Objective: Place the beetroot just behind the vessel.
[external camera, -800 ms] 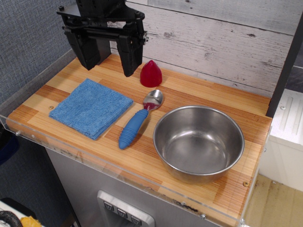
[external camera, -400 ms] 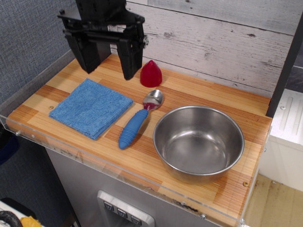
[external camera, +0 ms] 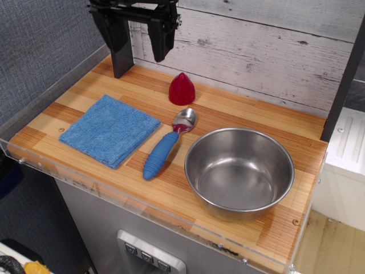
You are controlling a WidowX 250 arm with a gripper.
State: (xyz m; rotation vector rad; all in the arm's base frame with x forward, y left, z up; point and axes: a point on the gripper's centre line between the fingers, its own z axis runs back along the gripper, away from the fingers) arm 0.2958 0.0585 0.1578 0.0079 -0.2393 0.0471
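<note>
The beetroot (external camera: 182,89) is a small glossy dark-red cone standing upright on the wooden counter near the back wall. The vessel (external camera: 239,172) is a large shiny steel bowl at the front right, empty. My gripper (external camera: 140,61) hangs open and empty at the top of the view, above the counter's back left, up and to the left of the beetroot. Its two black fingers (external camera: 120,48) point down with a wide gap between them.
A folded blue cloth (external camera: 109,129) lies at the left. A blue-handled metal spoon (external camera: 169,144) lies between the cloth and the bowl, its bowl end close to the beetroot. A grey plank wall (external camera: 256,51) backs the counter. A clear rim edges the front.
My gripper has moved slightly back, toward the wall. The beetroot, bowl, spoon and cloth have not moved.
</note>
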